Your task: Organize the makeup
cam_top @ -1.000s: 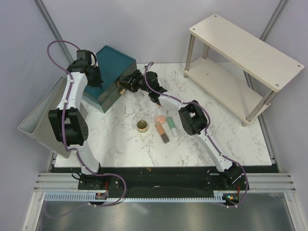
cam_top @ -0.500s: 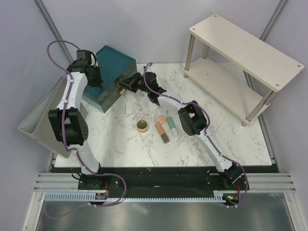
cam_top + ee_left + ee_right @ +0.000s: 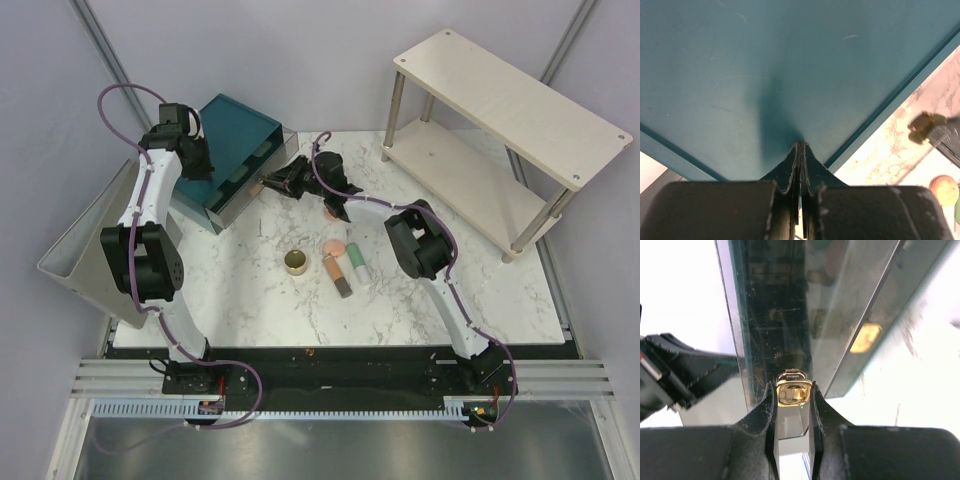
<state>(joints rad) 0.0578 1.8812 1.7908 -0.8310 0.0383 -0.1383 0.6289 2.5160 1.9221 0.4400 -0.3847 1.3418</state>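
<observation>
The makeup lies mid-table: a round gold tin [image 3: 296,262], a peach-pink disc [image 3: 334,247], an orange-and-dark tube [image 3: 337,275] and a green-and-white tube [image 3: 356,262]. A second peach disc [image 3: 329,212] shows partly under my right arm. My right gripper [image 3: 272,184] is shut on the gold knob [image 3: 794,392] of a drawer of the teal box [image 3: 235,140], and the drawer stands partly pulled out. My left gripper [image 3: 800,146] is shut and empty, its tips pressed on the teal box's top [image 3: 765,65]; it also shows in the top view [image 3: 196,165].
A two-level beige shelf [image 3: 500,110] stands at the back right. A grey tray [image 3: 85,250] leans off the table's left edge. The left wrist view shows the gold knob [image 3: 925,125] and a peach disc [image 3: 944,189] at its right.
My right gripper has moved right and toward the table's middle with the knob, drawing the drawer out of the teal box. The second peach disc has come into sight. The left arm has not moved.
</observation>
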